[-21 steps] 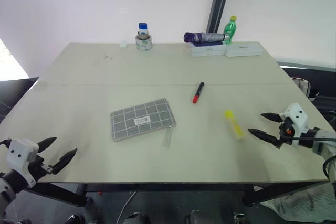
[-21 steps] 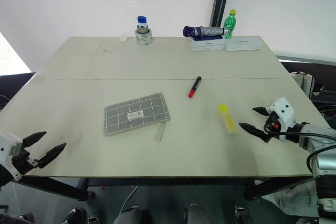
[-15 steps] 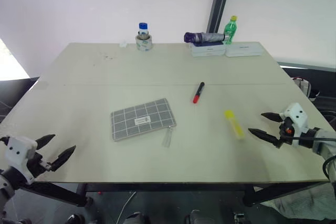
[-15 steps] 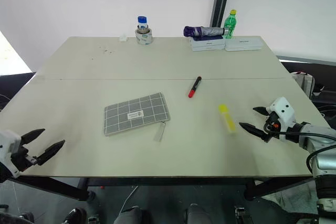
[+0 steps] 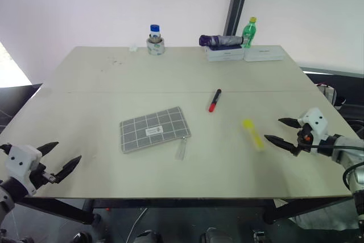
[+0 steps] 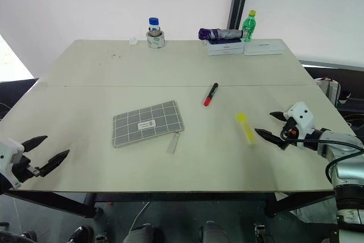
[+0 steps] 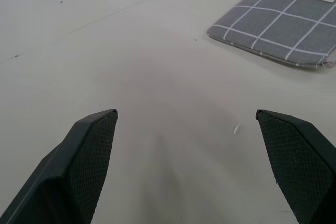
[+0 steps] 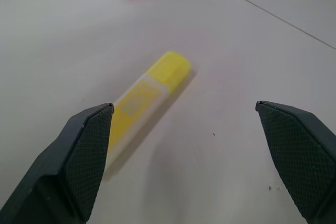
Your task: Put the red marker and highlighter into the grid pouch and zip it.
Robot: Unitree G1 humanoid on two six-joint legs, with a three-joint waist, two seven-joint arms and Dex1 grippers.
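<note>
White walls back a pale bench point(image 5: 114, 83). On it the pouch point(image 5: 153, 128) lies flat left of centre, zipper pull trailing toward the near edge. Beyond and to its right lies the marker point(image 5: 214, 100), and nearer the right side the highlighter point(image 5: 253, 134). Right end effector point(image 5: 281, 131) hovers just beside the highlighter, fingers spread wide, not touching it. Left end effector point(image 5: 54, 160) hangs at the near left edge, also spread, well apart from the pouch.
</note>
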